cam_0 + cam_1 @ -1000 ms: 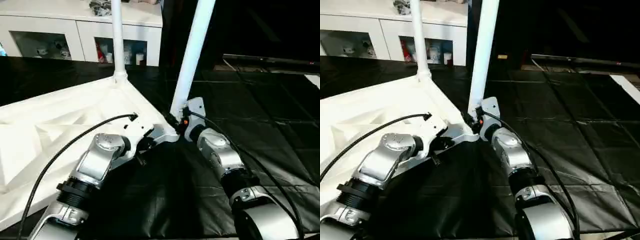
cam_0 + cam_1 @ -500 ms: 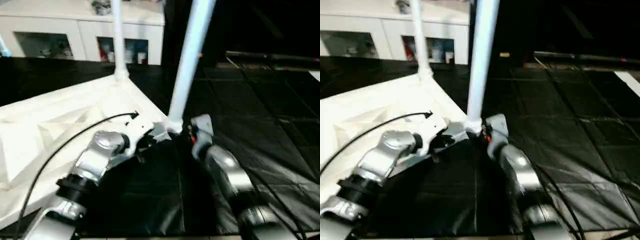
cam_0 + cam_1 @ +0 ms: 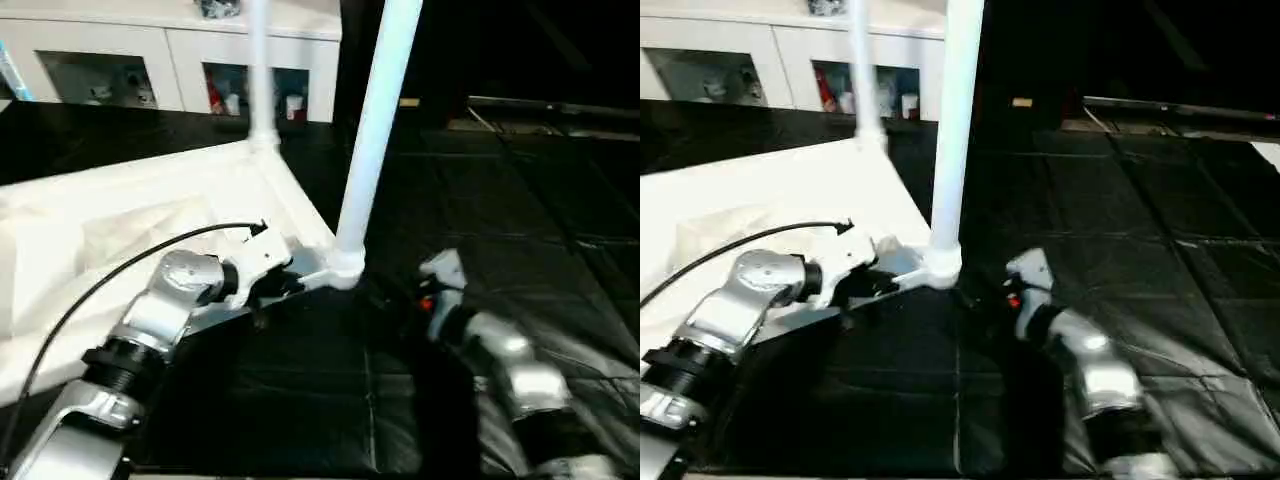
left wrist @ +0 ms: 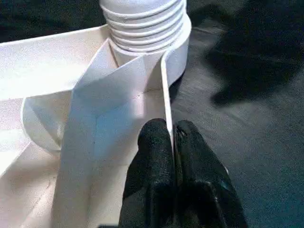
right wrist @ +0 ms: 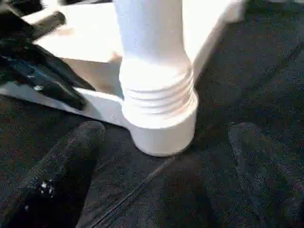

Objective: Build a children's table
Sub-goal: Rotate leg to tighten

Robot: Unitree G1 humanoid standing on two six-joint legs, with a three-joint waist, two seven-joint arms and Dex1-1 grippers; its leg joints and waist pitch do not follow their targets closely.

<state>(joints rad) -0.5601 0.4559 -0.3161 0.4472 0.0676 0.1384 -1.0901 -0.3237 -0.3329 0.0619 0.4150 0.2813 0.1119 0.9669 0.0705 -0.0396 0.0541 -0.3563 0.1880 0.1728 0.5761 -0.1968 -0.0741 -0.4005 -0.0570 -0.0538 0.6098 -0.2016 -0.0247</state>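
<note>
On table top point(image 3: 120, 215), two legs point(image 3: 375, 130); left gripper point(image 4: 172, 137) pinches rib, right gripper point(image 5: 164, 142) apparently gapes empty.

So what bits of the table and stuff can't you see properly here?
- Near leg: its top end is cut off by the head views' upper edge.
- Far leg: top cut off the same way.
- Table top: runs off the left edge; the left forearm covers part.
- Things in the cabinet: too small to name.
- Right forearm: blurred.
</note>
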